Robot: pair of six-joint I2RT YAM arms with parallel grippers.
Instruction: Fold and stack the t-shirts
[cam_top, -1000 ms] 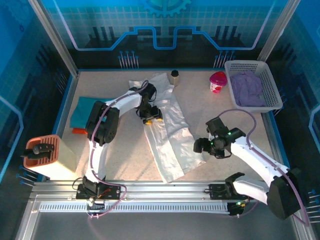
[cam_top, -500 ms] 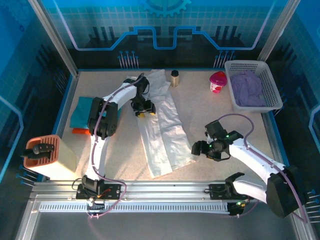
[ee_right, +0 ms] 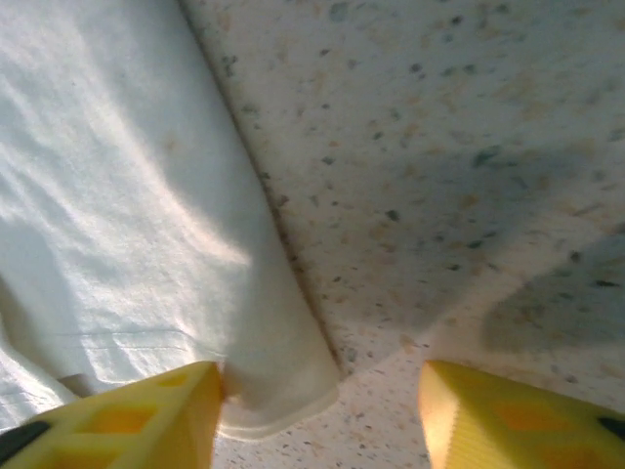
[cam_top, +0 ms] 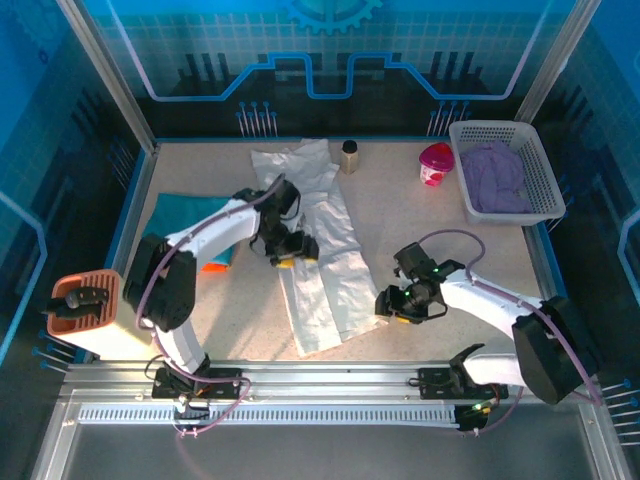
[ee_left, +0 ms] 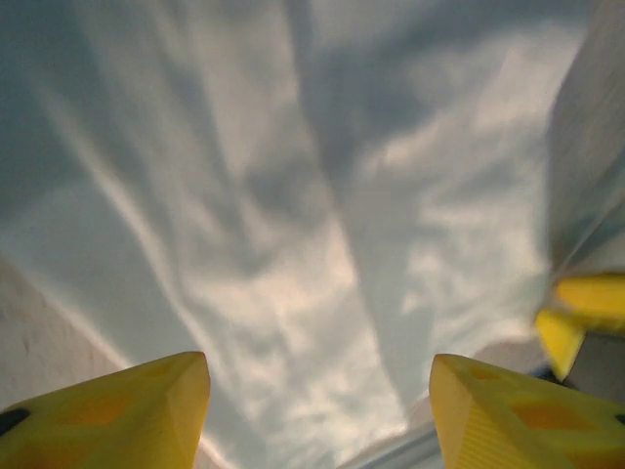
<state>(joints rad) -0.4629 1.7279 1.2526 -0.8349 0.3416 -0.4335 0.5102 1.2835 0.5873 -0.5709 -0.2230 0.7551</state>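
Observation:
The white t-shirt [cam_top: 322, 295] lies on the table [cam_top: 450, 240] as a long narrow strip running from the back toward the front edge. My left gripper [cam_top: 287, 258] hovers over the strip's left side; in the left wrist view it [ee_left: 317, 415] is open with wrinkled white cloth [ee_left: 293, 195] beneath. My right gripper [cam_top: 389, 307] sits at the strip's lower right corner. In the right wrist view it [ee_right: 322, 410] is open, with the shirt's corner [ee_right: 278, 386] against its left finger [ee_right: 146, 410]. The teal t-shirt [cam_top: 183, 222] and the orange one [cam_top: 214, 267] lie at the left.
A white mesh basket [cam_top: 548, 190] holding purple cloth [cam_top: 497, 177] stands at the back right. A pink cup [cam_top: 435, 163] and a small brown jar [cam_top: 349, 155] stand at the back. A box with an orange top [cam_top: 85, 308] sits front left. Speckled tabletop [ee_right: 439, 147] lies right of the shirt.
The white shirt has stayed about as wide and shifted left. My left gripper swung back, then forward along it. My right gripper moved left to the corner, its jaws narrowing.

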